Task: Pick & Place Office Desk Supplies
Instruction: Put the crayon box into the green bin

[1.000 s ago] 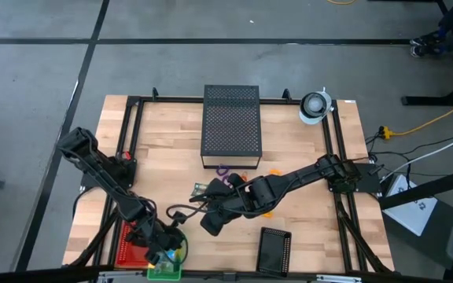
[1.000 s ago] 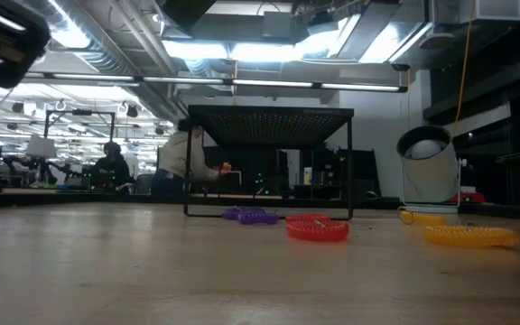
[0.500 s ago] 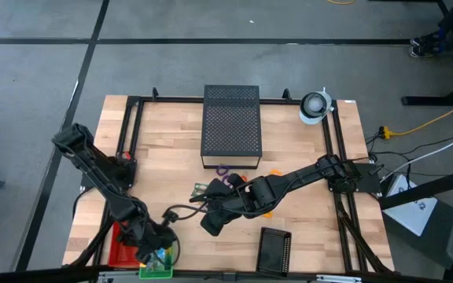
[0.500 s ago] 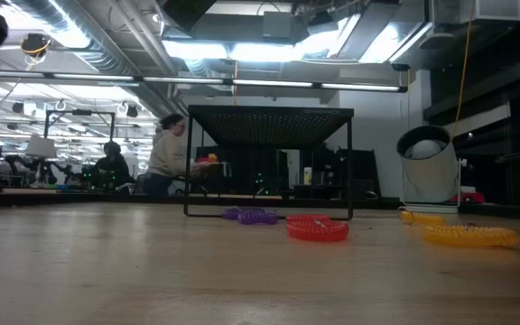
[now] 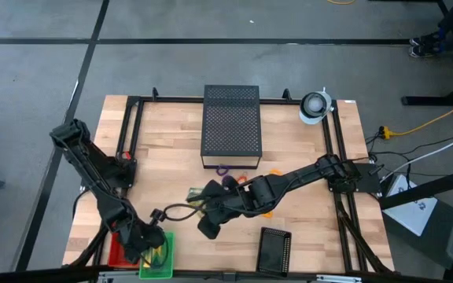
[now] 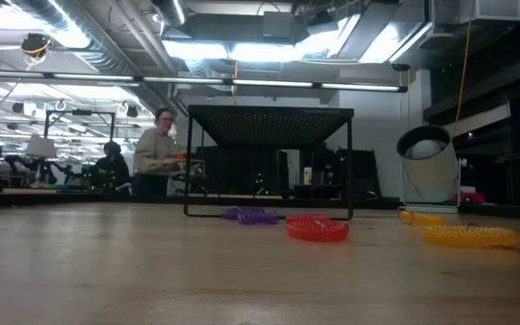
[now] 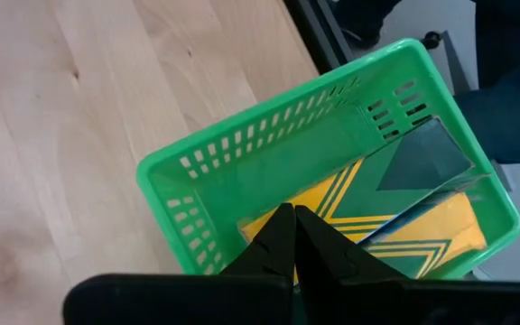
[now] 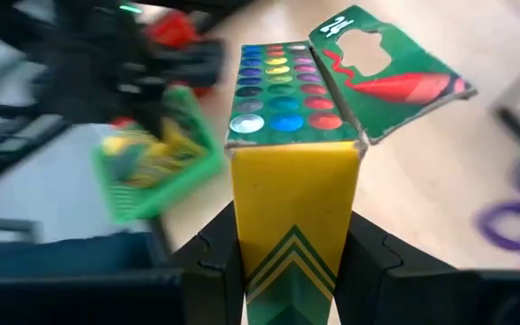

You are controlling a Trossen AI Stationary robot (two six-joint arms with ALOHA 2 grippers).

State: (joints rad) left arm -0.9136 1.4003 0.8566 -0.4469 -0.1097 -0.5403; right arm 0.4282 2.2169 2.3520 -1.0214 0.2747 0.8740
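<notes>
Biggest risk from here, I'd say: the crayon box (image 8: pixel 294 194) in the right gripper (image 8: pixel 292 262) has its lid flap hanging loose. Tip it over or swing it fast toward the green basket (image 7: pixel 242 194) and the flap could snag the basket rim. The basket isn't roomy either; a second crayon box (image 7: pixel 404 212) already lies flat inside, so another box could land on top of it, perch on the edge and slide off the near-left corner of the tabletop (image 5: pixel 171 149), since the basket sits right at that edge.

Grippers: the right one is part-way spread, clamped on the yellow lower half of the box, which it holds upright above the mid tabletop, just near of the black perforated metal box (image 5: pixel 230 124). Left gripper (image 7: pixel 292 235) has its fingers pressed together, holding nothing, tips hovering over the basket and the box inside, prob. not touching it, though the angle's poor.

Other supplies, all loose on the tabletop: purple ring (image 6: pixel 251 215), red ring (image 6: pixel 316 227), yellow ones (image 6: pixel 470 236) farther right.
</notes>
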